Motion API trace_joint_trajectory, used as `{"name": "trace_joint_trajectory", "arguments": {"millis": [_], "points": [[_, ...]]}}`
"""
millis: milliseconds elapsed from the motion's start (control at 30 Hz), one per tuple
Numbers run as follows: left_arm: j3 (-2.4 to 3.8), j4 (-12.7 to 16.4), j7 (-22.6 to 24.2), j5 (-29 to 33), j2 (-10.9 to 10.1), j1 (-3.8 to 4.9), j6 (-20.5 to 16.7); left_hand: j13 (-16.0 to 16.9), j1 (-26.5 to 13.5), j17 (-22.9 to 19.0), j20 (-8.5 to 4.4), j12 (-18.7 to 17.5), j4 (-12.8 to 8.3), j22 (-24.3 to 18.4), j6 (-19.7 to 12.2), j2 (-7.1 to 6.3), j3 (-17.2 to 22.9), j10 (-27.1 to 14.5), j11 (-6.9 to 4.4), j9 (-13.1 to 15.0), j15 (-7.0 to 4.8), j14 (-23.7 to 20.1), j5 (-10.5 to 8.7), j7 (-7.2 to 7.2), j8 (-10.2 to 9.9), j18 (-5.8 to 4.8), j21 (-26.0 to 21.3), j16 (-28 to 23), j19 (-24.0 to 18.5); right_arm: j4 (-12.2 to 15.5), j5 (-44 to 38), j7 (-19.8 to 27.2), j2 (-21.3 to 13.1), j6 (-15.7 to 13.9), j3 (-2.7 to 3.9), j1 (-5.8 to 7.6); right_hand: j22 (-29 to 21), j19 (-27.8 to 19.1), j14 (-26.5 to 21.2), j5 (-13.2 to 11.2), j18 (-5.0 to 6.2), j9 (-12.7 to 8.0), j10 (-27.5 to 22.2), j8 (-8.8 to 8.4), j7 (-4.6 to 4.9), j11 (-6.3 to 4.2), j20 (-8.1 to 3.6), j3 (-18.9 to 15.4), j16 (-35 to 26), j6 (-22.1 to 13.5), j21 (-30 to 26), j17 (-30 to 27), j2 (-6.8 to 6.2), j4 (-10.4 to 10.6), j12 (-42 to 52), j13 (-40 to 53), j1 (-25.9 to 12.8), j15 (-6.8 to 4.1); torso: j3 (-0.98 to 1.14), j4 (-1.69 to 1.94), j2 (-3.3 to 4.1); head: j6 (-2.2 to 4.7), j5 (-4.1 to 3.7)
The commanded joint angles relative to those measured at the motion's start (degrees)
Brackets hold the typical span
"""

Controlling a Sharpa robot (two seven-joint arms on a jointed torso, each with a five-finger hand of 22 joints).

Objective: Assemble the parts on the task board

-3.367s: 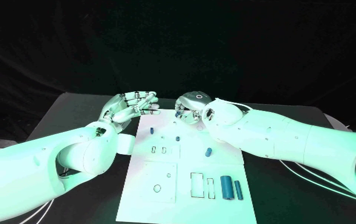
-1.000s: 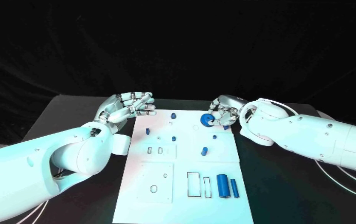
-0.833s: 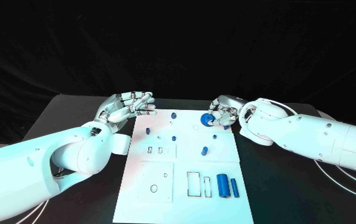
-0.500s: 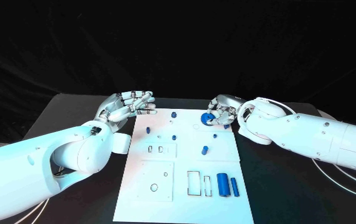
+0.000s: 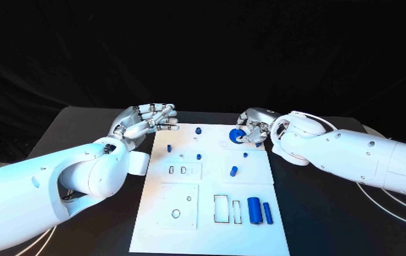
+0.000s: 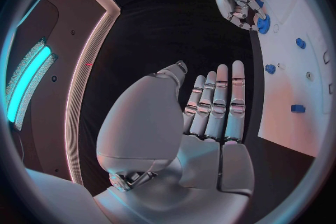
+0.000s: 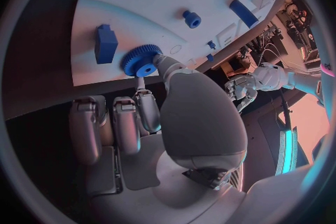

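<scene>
Head view: right hand pinches a blue gear over the task board near its 1 o'clock corner; left hand holds nothing, fingers loosely curled, at the board's 11 o'clock corner.
Left wrist view: left hand's fingers straight and together beside the board, empty.
Right wrist view: gear held at its toothed rim, just above the board.
Handling: likely light, rigid plastic; the teeth give purchase, so grip the rim and leave the hub free.

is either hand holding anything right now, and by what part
The right hand pinches a small blue gear by its toothed rim, over the task board's far end. The left hand holds nothing.
</scene>
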Motion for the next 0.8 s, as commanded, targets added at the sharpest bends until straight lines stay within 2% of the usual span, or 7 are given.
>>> {"name": "trace_joint_trajectory", "arguments": {"millis": [33, 233, 433, 667, 800], "points": [[0.05, 0.07, 0.2, -0.24, 0.04, 0.07, 1.09, -0.03, -0.01, 0.05, -0.15, -0.33, 0.03, 0.05, 0.1, -0.37, 0.32, 0.36, -0.03, -0.02, 0.24, -0.03, -0.35, 1.11, -0.02, 0.72, 0.39, 0.2, 0.22, 0.1, -4.39, -1.2, -0.02, 1.43, -0.32, -0.54, 11.25, 3.09, 4.99, -0.06, -1.06, -0.11, 0.62, 0.24, -0.12, -0.14, 0.18, 1.22, 0.33, 1.01, 0.37, 10.8, 0.15, -0.19, 0.57, 2.91, 1.09, 0.08, 0.0, 0.0, 0.01, 0.01, 0.0], [0.05, 0.06, 0.15, -0.24, 0.04, 0.07, 1.08, -0.03, 0.02, 0.07, -0.16, -0.35, 0.01, 0.06, 0.1, -0.34, 0.37, 0.38, -0.03, -0.02, 0.23, -0.03, -0.34, 1.11, -0.02, 0.72, 0.41, 0.21, 0.21, 0.43, -5.67, -0.82, -0.05, -0.02, -0.32, -0.64, 11.69, 3.4, 5.02, 0.3, -1.17, -0.46, 1.01, 0.18, -0.47, -0.45, -0.02, 3.03, 0.41, 2.47, 0.66, 10.99, 0.1, -0.37, 0.98, 3.41, 1.42, -0.16, 0.03, 0.02, 0.02, 0.0, -0.02], [0.05, 0.03, 0.12, -0.24, 0.05, 0.07, 1.1, -0.03, 0.02, 0.07, -0.16, -0.35, 0.01, 0.06, 0.1, -0.34, 0.37, 0.38, -0.03, -0.02, 0.23, -0.03, -0.34, 1.11, -0.02, 0.72, 0.41, 0.21, 0.21, 1.38, -6.82, 0.16, -0.1, -4.03, -0.32, -0.72, 12.24, 3.8, 5.07, 1.19, -1.32, -0.74, 1.98, 0.11, -0.76, -0.72, -0.22, 4.26, 0.5, 3.65, 1.04, 11.24, -0.11, -0.29, 1.92, 4.53, 1.05, -0.37, 0.0, 0.04, -0.01, 0.04, -0.04], [0.05, -0.09, 0.06, -0.24, 0.09, 0.07, 1.07, -0.03, 0.12, 0.12, -0.18, -0.4, -0.06, 0.09, 0.11, -0.29, 0.49, 0.41, -0.05, -0.02, 0.22, -0.05, -0.32, 1.09, -0.02, 0.72, 0.48, 0.21, 0.2, 4.15, -11.55, -0.99, -0.11, -8.97, -0.26, -0.67, 12.52, 4.01, 5.08, 1.77, -1.39, -0.96, 2.64, 0.06, -1.12, -1.0, -0.43, 5.4, 0.52, 4.78, 1.23, 11.29, -0.26, -0.19, 2.54, 5.28, 0.52, -0.62, -0.02, 0.08, -0.03, 0.14, 0.03], [0.05, -0.1, 0.07, -0.24, 0.09, 0.07, 1.06, -0.03, 0.12, 0.12, -0.18, -0.4, -0.06, 0.09, 0.11, -0.29, 0.49, 0.41, -0.05, -0.02, 0.22, -0.05, -0.32, 1.09, -0.02, 0.72, 0.48, 0.21, 0.2, 5.85, -13.82, -2.15, 0.5, -10.4, -0.21, -0.4, 12.99, 4.37, 5.11, 1.15, -1.53, -1.08, 2.8, -0.03, -1.28, -1.16, -0.56, 6.16, 0.58, 5.23, 1.57, 11.46, -0.37, -0.28, 2.65, 5.43, 0.44, -0.77, -0.06, 0.06, -0.01, 0.25, 0.19]]}}
